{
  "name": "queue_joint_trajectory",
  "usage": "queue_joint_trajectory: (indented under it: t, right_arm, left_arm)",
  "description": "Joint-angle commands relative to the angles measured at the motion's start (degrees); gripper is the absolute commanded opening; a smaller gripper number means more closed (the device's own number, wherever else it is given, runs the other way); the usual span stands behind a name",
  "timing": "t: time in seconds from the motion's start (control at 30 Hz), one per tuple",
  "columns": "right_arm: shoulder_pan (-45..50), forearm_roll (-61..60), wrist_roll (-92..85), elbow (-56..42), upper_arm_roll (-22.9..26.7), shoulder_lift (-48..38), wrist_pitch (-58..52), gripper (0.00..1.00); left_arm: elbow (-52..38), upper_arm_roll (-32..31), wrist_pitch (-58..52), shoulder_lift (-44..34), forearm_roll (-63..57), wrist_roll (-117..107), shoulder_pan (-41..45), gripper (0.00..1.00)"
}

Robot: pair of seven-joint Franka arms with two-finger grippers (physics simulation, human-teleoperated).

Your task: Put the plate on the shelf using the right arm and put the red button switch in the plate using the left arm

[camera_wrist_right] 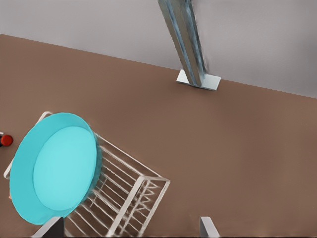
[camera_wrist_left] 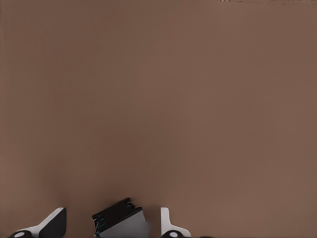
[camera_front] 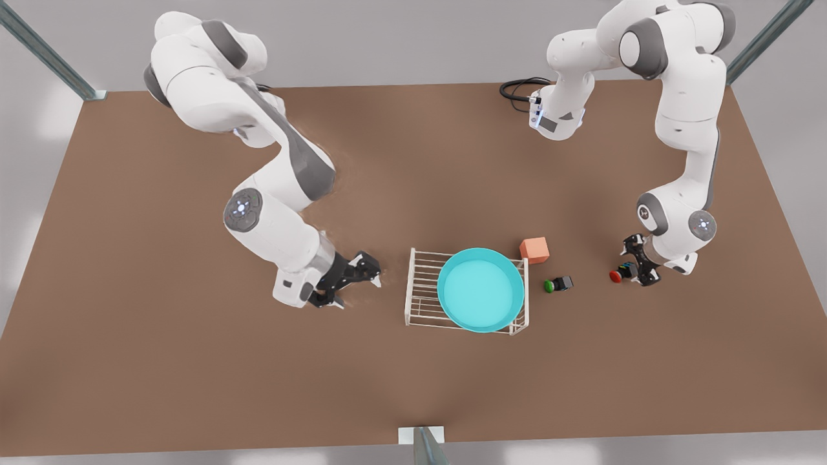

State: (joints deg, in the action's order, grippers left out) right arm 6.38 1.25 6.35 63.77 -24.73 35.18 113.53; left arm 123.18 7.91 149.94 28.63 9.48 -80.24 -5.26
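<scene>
Plate (camera_front: pixel 481 290) is seen already seated on the shelf (camera_front: pixel 421 289), toward its front-view-right end, so the plate step is judged done; right gripper (camera_front: pixel 352 276) is parked just off the shelf, fingers apart, nothing held. Red button switch (camera_front: pixel 621 273) sits on the table btwn the spread fingers of the left gripper (camera_front: pixel 636 261), not yet clamped. Next, closing on the black body is req'd, then lift and carry over to the plate.

No readable text, labels, brand marks or nos. anywhere: arms, table and objs all carry no legible writing.
</scene>
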Motion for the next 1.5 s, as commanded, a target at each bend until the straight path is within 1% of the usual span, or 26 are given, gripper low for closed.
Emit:
queue_joint_trajectory:
  t: [0.0, 0.03, 0.1, 0.13, 0.17, 0.2, 0.23, 0.27, 0.33, 0.47, 0.5, 0.53, 0.6, 0.67, 0.77, 0.83, 0.9, 0.97, 1.1, 1.17, 1.2, 1.27, 1.33, 1.37, 1.43, 1.47]
  right_arm:
    - [-5.8, 14.8, -2.9, 0.1, 0.6, -1.2, -29.5, 1.00]
    - [-6.9, 21.0, -6.9, 0.0, 1.7, -1.0, -32.0, 1.00]
    - [-8.5, 22.1, -12.1, -0.8, 4.3, -3.7, -36.1, 1.00]
    - [-8.5, 18.4, -12.7, -0.7, 5.4, -7.6, -38.6, 1.00]
    - [-7.5, 10.1, -12.8, 0.3, 9.6, -12.5, -39.0, 1.00]
    - [-7.4, 7.2, -13.3, 2.8, 10.4, -15.9, -38.9, 1.00]
    - [-7.1, 6.9, -13.4, 3.5, 10.4, -17.2, -38.9, 1.00]
    - [-6.9, 6.0, -13.4, 6.8, 10.5, -20.5, -38.1, 1.00]
    - [-6.9, 5.3, -13.4, 7.2, 10.5, -20.9, -38.1, 1.00]
    - [-6.9, 4.2, -13.5, 7.2, 11.3, -21.0, -38.1, 1.00]
    - [-6.9, 4.1, -13.6, 7.2, 11.3, -20.9, -38.1, 1.00]
    - [-6.9, 4.1, -13.6, 7.2, 11.3, -20.9, -38.1, 1.00]
    - [-6.9, 4.1, -13.6, 7.2, 11.7, -20.9, -38.1, 1.00]
    - [-6.0, 4.5, -13.6, 9.2, 12.9, -22.8, -37.2, 1.00]
    - [-6.4, 4.3, -13.6, 16.6, 14.4, -28.7, -33.8, 1.00]
    - [-6.7, 4.3, -13.6, 17.9, 14.4, -29.4, -33.2, 1.00]
    - [-6.8, 4.3, -13.6, 17.9, 14.8, -29.4, -33.2, 1.00]
    - [-7.3, 4.5, -13.6, 18.0, 14.9, -29.6, -33.2, 1.00]
    - [-7.3, 4.5, -13.6, 18.1, 15.4, -29.5, -33.5, 1.00]
    - [-7.3, 4.3, -13.7, 18.1, 15.9, -29.3, -33.5, 1.00]
    - [-7.3, 4.3, -13.7, 18.1, 15.9, -29.3, -33.5, 1.00]
    - [-7.3, 4.2, -13.7, 18.1, 16.2, -29.3, -33.7, 1.00]
    - [-7.3, 4.2, -14.0, 18.1, 16.3, -29.3, -33.8, 1.00]
    - [-7.3, 4.2, -14.4, 18.1, 16.6, -29.2, -33.8, 1.00]
    - [-7.3, 4.1, -14.4, 18.0, 16.9, -29.0, -33.8, 1.00]
    - [-7.3, 4.1, -14.4, 18.0, 17.1, -29.0, -33.8, 1.00]
  left_arm:
    - [0.0, 0.0, 0.4, 0.1, -0.1, -8.8, 0.0, 0.91]
    - [0.0, 0.0, 0.4, 0.1, -0.1, -8.8, 0.0, 0.89]
    - [0.0, 0.0, 0.4, 0.2, -0.2, -8.8, -0.2, 0.86]
    - [-0.1, 0.0, 0.4, 0.1, -0.2, -8.8, -0.2, 0.85]
    - [0.0, 0.0, 0.4, 0.2, -0.2, -8.8, -0.2, 0.83]
    - [0.0, 0.0, 0.4, 0.5, -0.2, -8.8, -0.3, 0.83]
    - [-0.1, -0.1, 0.4, 0.5, -0.2, -8.8, -0.2, 0.82]
    - [0.0, -0.1, 0.4, 0.5, -0.1, -8.9, -0.3, 0.82]
    - [0.0, -0.1, 0.3, 0.5, 0.0, -8.9, -0.2, 0.74]
    - [0.0, -0.3, 0.0, 0.1, 0.0, -9.1, -0.3, 0.68]
    - [0.0, -0.3, 0.0, 0.1, 0.0, -9.1, -0.3, 0.63]
    - [0.0, -0.5, 0.0, 0.1, 0.0, -9.2, -0.3, 0.54]
    - [0.0, -0.5, -0.1, -0.4, 0.0, -9.2, -0.3, 0.49]
    - [0.0, -0.5, -0.3, -1.2, 0.0, -9.2, -0.3, 0.49]
    - [0.0, -0.5, -0.5, -2.1, -0.1, -9.0, -0.3, 0.48]
    - [-1.0, -0.5, -6.4, -6.6, 1.6, -9.2, 1.9, 0.48]
    - [-4.9, -0.5, -13.9, -11.1, 8.2, -9.8, 5.7, 0.48]
    - [-7.1, -0.5, -16.9, -13.3, 8.2, -16.0, 10.3, 0.46]
    - [-18.9, -3.5, -28.6, -14.4, 8.2, -32.4, 14.0, 0.46]
    - [-21.4, -3.5, -30.1, -15.6, 8.3, -40.1, 18.7, 0.46]
    - [-21.8, -5.4, -30.1, -15.6, 8.2, -44.0, 21.1, 0.46]
    - [-21.8, -6.1, -29.1, -14.8, 8.6, -47.5, 24.9, 0.46]
    - [-21.8, -6.4, -21.6, -12.9, 9.6, -54.6, 28.0, 0.46]
    - [-21.8, -7.9, -18.7, -11.5, 9.5, -56.0, 28.4, 0.46]
    - [-21.8, -8.4, -14.7, -9.1, 9.6, -56.6, 28.5, 0.46]
    - [-21.8, -8.4, -14.2, -8.6, 9.6, -56.6, 28.5, 0.48]
